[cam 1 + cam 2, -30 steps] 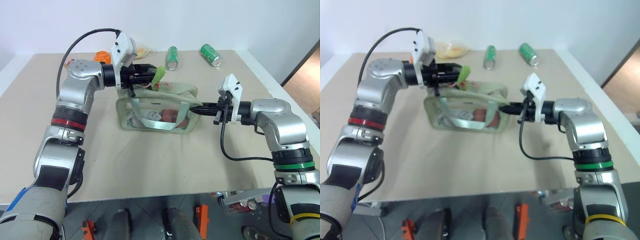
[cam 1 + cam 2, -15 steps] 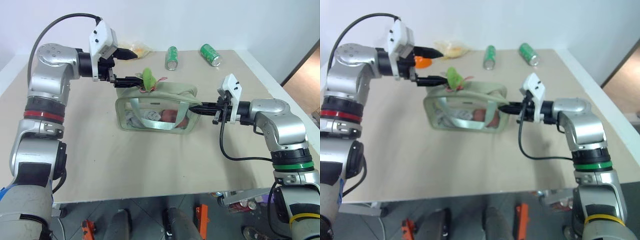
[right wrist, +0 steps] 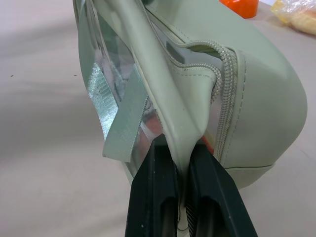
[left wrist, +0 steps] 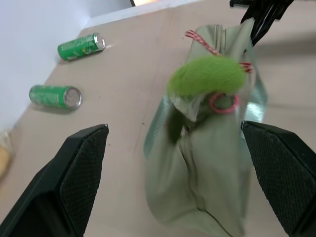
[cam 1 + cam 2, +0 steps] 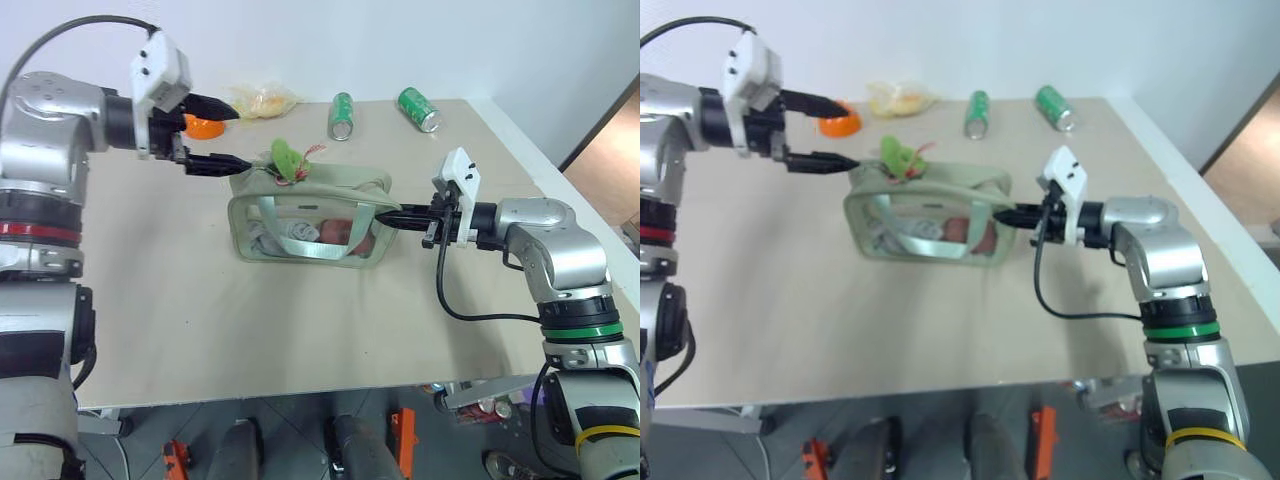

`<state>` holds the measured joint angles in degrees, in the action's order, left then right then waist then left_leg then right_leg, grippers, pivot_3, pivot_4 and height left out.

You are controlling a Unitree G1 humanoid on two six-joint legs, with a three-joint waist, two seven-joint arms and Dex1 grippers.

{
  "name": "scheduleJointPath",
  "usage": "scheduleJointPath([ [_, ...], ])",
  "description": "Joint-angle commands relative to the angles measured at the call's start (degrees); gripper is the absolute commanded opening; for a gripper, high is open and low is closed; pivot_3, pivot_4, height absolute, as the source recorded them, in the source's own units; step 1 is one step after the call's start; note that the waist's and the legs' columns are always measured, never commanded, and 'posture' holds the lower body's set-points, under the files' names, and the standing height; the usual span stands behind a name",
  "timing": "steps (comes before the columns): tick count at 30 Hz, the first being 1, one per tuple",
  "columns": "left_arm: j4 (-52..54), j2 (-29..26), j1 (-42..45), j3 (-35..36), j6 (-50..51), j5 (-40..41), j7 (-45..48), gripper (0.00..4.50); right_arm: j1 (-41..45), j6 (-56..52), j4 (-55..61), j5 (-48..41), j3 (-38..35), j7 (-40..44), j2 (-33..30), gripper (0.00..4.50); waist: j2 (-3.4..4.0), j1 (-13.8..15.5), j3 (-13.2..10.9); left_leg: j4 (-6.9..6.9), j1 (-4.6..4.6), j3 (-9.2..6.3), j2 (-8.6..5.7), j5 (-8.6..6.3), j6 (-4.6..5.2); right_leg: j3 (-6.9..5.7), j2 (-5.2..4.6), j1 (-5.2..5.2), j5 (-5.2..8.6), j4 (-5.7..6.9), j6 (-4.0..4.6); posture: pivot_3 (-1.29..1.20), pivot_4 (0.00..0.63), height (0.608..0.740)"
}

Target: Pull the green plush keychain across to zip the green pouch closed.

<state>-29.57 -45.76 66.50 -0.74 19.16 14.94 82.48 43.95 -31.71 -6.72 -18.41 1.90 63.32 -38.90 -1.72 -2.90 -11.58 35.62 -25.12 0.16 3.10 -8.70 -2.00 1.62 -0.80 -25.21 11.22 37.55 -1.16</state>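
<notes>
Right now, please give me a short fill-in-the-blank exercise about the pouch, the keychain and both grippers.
1. The right gripper is shut on the end of the green ____.
2. The left gripper is ____ and holds nothing.
3. The green plush keychain lies on ____ of the green pouch.
4. Two green ____ lie at the table's far edge.

Missing words: pouch; open; top; cans

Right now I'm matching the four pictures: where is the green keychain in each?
Left eye view: keychain on the pouch's top, left end.
Right eye view: on the pouch top, left of centre.
Left wrist view: centre right, on the pouch.
Right wrist view: hidden behind the pouch.
Shared landmark: the pouch.
</notes>
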Motion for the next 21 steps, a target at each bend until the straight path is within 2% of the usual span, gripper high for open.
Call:
scheduleJointPath([
  [1,5.83,-1.75,-6.16,4.50,4.17,4.76,0.07,4.47,0.47,-0.11,1.06,-0.59,-0.36,-0.14,-0.23,0.00,0.00,0.08,0.00,-0.01,0.01,0.01,0.01,0.00,0.00,0.00,0.00,0.00,0.01,0.01,0.01,0.00,0.150,0.740],
  [6,15.68,-0.10,-16.94,8.10,12.43,11.25,-3.99,4.47,0.26,-0.34,1.31,-0.62,-0.24,-0.19,-0.25,0.00,-0.01,0.17,0.00,0.12,-0.03,-0.01,0.03,0.00,0.00,-0.03,-0.01,0.01,0.02,0.10,0.04,0.00,0.150,0.740],
  [10,19.46,1.79,-21.83,8.47,15.08,13.35,-7.90,4.47,0.63,-0.43,1.16,-0.55,0.02,0.15,-0.33,0.00,-0.01,0.19,0.00,0.15,0.00,-0.01,0.03,0.00,0.00,-0.03,0.00,0.02,0.01,0.13,0.03,0.00,0.150,0.740],
  [20,17.41,6.60,-22.01,7.18,14.45,13.53,-13.50,4.47,0.99,-0.79,1.70,-0.69,0.03,0.41,-0.62,0.00,-0.01,0.21,0.00,0.17,0.04,-0.01,0.03,0.01,0.00,-0.02,0.02,0.02,0.01,0.20,0.04,0.00,0.150,0.740],
  [21,17.02,6.90,-21.86,7.14,14.32,13.40,-13.80,4.23,0.87,-0.90,1.87,-0.73,-0.06,0.34,-0.69,0.00,-0.01,0.20,0.00,0.17,0.04,-0.02,0.03,0.01,0.00,-0.02,0.02,0.03,0.01,0.20,0.04,0.00,0.150,0.740],
])
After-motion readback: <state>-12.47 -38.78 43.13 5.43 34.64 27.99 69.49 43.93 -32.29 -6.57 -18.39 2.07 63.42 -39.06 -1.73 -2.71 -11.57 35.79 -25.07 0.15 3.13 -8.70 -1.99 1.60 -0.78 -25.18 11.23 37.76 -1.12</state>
